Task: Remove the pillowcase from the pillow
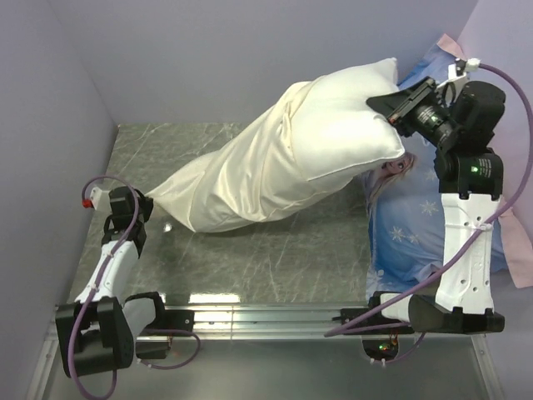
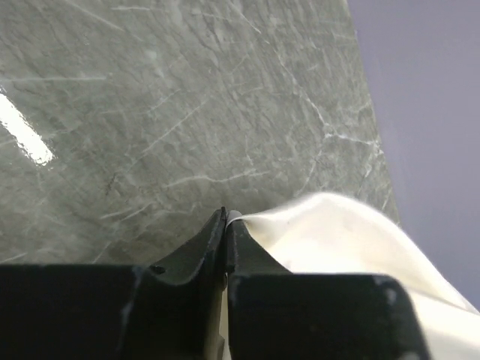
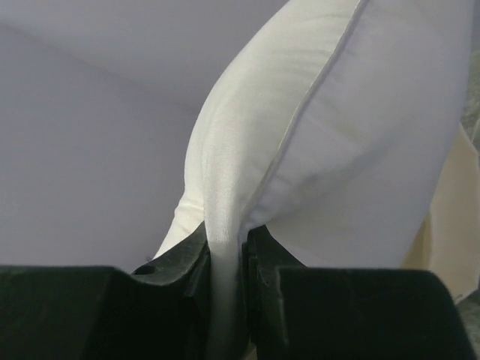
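A wrinkly cream pillowcase (image 1: 237, 187) of thin, slightly glossy fabric lies slantwise across the grey-green marble-patterned table (image 1: 275, 250), which has a shiny, veined surface. It works as a sack. The lower end of a plump, smooth white pillow (image 1: 350, 125) sits inside it, and the whiter upper end bulges out of the open mouth towards the far right. The case narrows to a limp, folded corner at its near-left end, and its middle is puffed out by the filling.

The left gripper (image 2: 226, 220) is clenched on that limp corner. Its dark fingers stand almost together with a thin edge of cream cloth pinched between them, low over the table top. The right gripper (image 3: 225, 241) grasps the exposed end of the pillow. Its jaws squeeze a fold of the white cover beside a piped seam, and this end is held up off the table.

Under and behind the right arm lies a soft blue cushion (image 1: 408, 229) printed with pale snowflakes, with a pink edge at its far corner. A matt lilac wall (image 1: 208, 50) closes in the scene.
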Controlling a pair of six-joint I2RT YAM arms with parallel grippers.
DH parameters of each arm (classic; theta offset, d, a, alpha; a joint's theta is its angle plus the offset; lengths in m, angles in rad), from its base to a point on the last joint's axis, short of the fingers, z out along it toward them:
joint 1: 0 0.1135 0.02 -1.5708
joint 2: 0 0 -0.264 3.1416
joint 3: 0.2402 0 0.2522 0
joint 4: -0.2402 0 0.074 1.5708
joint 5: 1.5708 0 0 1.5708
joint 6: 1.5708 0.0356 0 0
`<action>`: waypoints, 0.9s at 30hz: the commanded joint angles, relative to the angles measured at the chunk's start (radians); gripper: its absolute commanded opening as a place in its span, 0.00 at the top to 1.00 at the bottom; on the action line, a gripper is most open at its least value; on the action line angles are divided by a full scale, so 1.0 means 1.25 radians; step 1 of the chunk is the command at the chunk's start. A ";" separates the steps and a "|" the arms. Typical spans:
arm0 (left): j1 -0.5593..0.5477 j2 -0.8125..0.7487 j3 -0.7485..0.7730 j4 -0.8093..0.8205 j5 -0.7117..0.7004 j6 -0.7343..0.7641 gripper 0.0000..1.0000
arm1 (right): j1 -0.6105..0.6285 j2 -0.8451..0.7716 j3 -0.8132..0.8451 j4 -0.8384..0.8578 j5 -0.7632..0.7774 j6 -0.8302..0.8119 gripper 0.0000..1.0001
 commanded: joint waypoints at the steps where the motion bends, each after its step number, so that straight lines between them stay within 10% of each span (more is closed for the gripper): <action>1: -0.018 -0.071 -0.019 -0.006 -0.009 0.031 0.75 | 0.031 -0.032 -0.003 0.169 0.049 -0.066 1.00; 7: -0.069 -0.203 0.002 -0.109 -0.021 0.068 0.45 | 0.019 -0.134 -0.243 0.222 0.028 -0.105 1.00; 13: -0.098 -0.266 0.005 -0.087 0.072 0.106 0.40 | -0.079 -0.157 -0.404 0.304 -0.124 -0.105 1.00; 27: -0.228 0.142 0.281 0.258 0.388 0.274 0.24 | 0.031 -0.056 -0.376 0.231 -0.045 -0.213 1.00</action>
